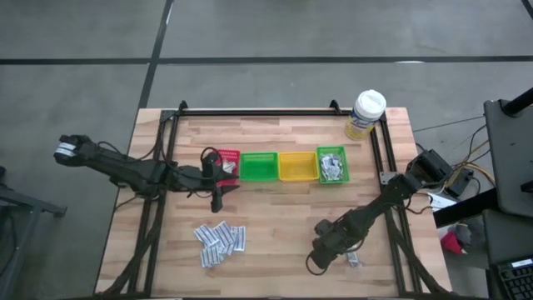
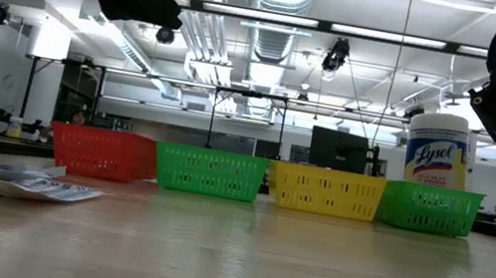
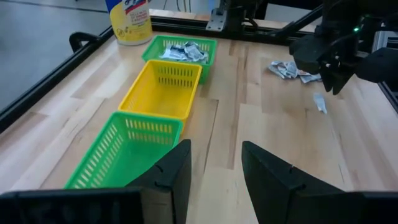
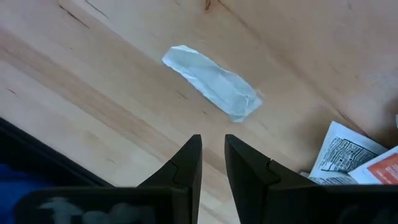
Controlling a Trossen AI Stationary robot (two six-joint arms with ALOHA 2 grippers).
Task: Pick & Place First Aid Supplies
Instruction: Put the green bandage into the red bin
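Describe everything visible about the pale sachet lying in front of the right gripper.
The pale sachet is a small, flat, elongated packet, whitish-translucent with a crinkled, film-like wrapper. It lies flat and alone on the bare wooden table, set diagonally in the right wrist view, just ahead of the right gripper, whose fingers stand slightly apart and do not touch it. Printed sachets lie nearby, apart from it.
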